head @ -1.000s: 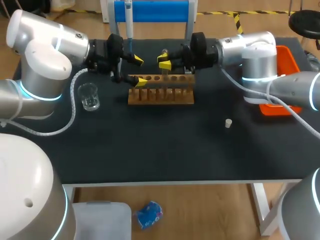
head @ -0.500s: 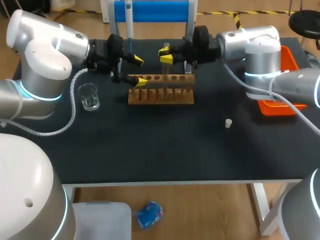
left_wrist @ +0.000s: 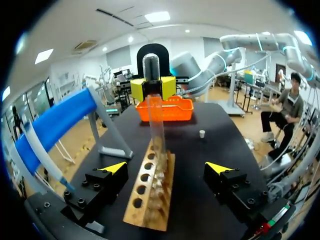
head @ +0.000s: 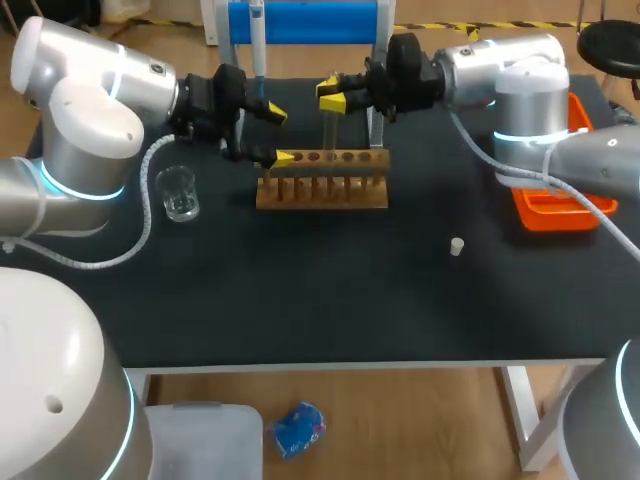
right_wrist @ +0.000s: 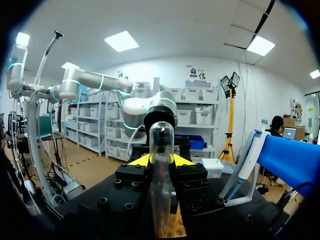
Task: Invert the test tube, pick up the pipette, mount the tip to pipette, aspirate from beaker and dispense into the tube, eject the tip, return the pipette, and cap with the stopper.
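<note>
A clear test tube [head: 328, 130] stands upright, its lower end at the top holes of the wooden rack [head: 322, 190]. My right gripper [head: 335, 97] is shut on the tube's upper part. In the right wrist view the tube [right_wrist: 161, 190] sits between the yellow tips of the right gripper [right_wrist: 160, 160]. My left gripper [head: 278, 135] stands open at the rack's left end. Its tips straddle the rack [left_wrist: 150, 200] in the left wrist view, where the left gripper [left_wrist: 166, 168] faces the tube [left_wrist: 155, 120]. The pipette [head: 257, 40] hangs on the blue stand [head: 300, 22].
A glass beaker [head: 178, 193] stands left of the rack. A small white stopper [head: 456, 246] lies on the black table to the right. An orange tray [head: 555, 205] sits at the right edge.
My right gripper has risen with the test tube, drawing it up out of the rack. The left gripper has shifted slightly and stays open.
</note>
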{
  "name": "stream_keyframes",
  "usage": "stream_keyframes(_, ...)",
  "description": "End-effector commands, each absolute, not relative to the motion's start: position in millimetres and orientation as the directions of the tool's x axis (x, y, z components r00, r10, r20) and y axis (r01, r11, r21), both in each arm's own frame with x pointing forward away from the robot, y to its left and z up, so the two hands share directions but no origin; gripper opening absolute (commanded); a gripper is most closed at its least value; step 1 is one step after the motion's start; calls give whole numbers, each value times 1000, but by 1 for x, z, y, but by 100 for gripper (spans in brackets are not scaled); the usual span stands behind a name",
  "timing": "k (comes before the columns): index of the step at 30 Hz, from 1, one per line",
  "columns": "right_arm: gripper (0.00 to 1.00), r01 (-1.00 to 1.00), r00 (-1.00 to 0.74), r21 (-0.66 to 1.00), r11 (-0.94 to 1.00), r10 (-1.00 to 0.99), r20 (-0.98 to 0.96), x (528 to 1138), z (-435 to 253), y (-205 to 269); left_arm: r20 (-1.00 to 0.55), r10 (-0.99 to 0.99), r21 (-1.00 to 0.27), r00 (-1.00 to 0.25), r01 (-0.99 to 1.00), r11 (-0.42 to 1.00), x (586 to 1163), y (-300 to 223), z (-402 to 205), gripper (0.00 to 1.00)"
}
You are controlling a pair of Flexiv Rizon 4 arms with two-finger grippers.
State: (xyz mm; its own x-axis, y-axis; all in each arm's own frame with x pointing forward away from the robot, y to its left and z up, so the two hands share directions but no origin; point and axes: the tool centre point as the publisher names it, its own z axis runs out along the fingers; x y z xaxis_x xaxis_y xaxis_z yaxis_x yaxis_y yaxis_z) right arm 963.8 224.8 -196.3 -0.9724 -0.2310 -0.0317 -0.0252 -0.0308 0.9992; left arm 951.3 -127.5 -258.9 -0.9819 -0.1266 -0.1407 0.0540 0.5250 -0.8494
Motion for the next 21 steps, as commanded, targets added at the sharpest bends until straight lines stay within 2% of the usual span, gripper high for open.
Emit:
stream_keyframes(1, 0, 27, -976, 999, -22, -217, 21, 955, -178, 213, -380, -119, -825, -917, 278, 493, 936, -127, -246, 100)
stream_keyframes(4, 0, 155, -966, 987, -39, -215, 144, 952, -169, 207, -549, -90, -761, -831, 453, 464, 928, -130, -234, 100)
stream_keyframes(7, 0, 346, -902, 937, -47, -292, 319, 945, -162, 202, -610, -88, -730, -787, 516, 449, 921, -133, -227, 100)
stream_keyframes(9, 0, 335, -899, 942, 25, -291, 327, 941, -156, 199, -590, -81, -742, -804, 499, 447, 921, -134, -226, 100)
stream_keyframes(21, 0, 335, -899, 942, 25, -291, 327, 941, -156, 199, -590, -81, -742, -804, 499, 447, 921, -134, -226, 100)
